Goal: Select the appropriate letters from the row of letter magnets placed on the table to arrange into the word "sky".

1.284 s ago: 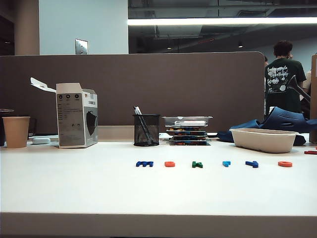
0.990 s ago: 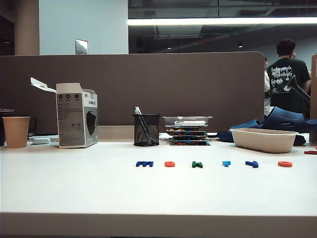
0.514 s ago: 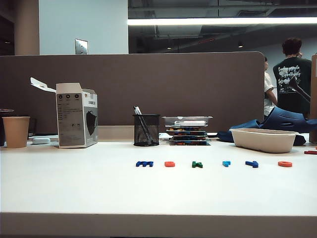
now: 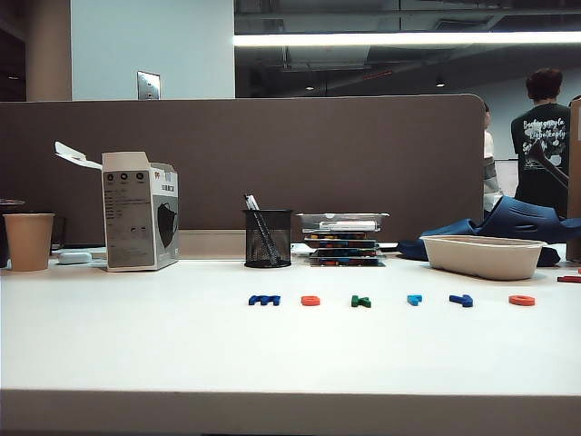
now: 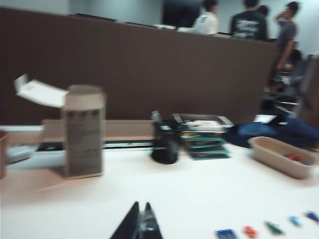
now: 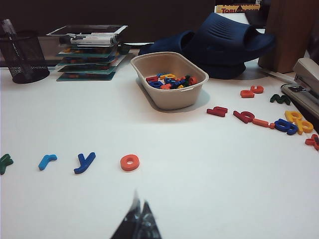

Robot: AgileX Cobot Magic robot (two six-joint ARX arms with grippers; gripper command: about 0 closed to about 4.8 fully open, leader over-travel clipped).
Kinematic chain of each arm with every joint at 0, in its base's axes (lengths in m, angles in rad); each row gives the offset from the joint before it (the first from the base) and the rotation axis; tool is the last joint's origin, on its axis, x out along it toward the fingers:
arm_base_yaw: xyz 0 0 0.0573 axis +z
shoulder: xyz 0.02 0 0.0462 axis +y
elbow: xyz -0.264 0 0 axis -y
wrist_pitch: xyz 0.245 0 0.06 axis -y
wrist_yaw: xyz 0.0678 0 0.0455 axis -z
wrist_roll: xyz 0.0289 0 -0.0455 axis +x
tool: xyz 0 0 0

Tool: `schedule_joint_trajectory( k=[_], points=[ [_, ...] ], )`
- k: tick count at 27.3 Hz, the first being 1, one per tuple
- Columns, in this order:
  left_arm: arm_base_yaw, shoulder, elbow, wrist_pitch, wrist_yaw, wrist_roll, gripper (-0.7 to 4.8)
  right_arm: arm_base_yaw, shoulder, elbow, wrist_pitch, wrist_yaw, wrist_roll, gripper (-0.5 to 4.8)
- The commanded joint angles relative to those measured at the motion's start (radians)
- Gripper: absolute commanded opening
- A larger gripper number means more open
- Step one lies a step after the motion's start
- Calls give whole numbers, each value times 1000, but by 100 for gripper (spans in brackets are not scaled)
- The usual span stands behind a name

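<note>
The row of letter magnets lies across the white table point(image 4: 136, 345): a wide dark blue letter point(image 4: 264, 299), an orange-red letter point(image 4: 310, 300), the green letter point(image 4: 361, 301), a light blue letter point(image 4: 415, 299), the dark blue Y-shaped letter point(image 4: 461, 300) and an orange-red ring point(image 4: 522, 300). Neither gripper shows in the exterior view. My left gripper point(image 5: 142, 204) is shut and empty above bare table, well short of the blurred row point(image 5: 249, 231). My right gripper point(image 6: 141, 198) is shut and empty, nearer than the Y-shaped letter point(image 6: 84, 162) and the ring point(image 6: 129, 162).
Behind the row stand a paper cup point(image 4: 29, 241), an open box point(image 4: 141, 211), a mesh pen holder point(image 4: 269, 238), a stack of flat trays point(image 4: 345, 238) and a beige tray point(image 4: 483, 256) holding several letters. Loose letters point(image 6: 245, 116), a stapler point(image 6: 306, 74) and blue slippers point(image 6: 219, 37) lie at the right.
The letters and other things on the table have not moved. A person behind the partition has walked to the right. No arm has entered the exterior view.
</note>
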Motion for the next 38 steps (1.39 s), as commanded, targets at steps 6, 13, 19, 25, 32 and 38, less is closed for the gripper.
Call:
schedule_joint_trajectory(
  k=[6,13,19,25,32,38],
  points=[
    [1,26,318,-391,186,-6,-5,2,-6,-6,19,5,-2,-5],
    [1,224,623,-618,334,-5,-5,2,-6,-6,19,5,-2,-5],
    [-68,529,997,-887,321,-140,-5,2,-6,-6,19,5,-2,-5],
    [-225,662,1103,-974,286,-265,-5,2,-6,-6,18,5,-2,-5],
    [-492,760,1113,-986,13,-379,-5,2,-6,-6,18,5,-1,-5],
    [-607,867,1113,-978,-105,-489,-5,1,-6,-5,18,5,7,-5]
  ],
)
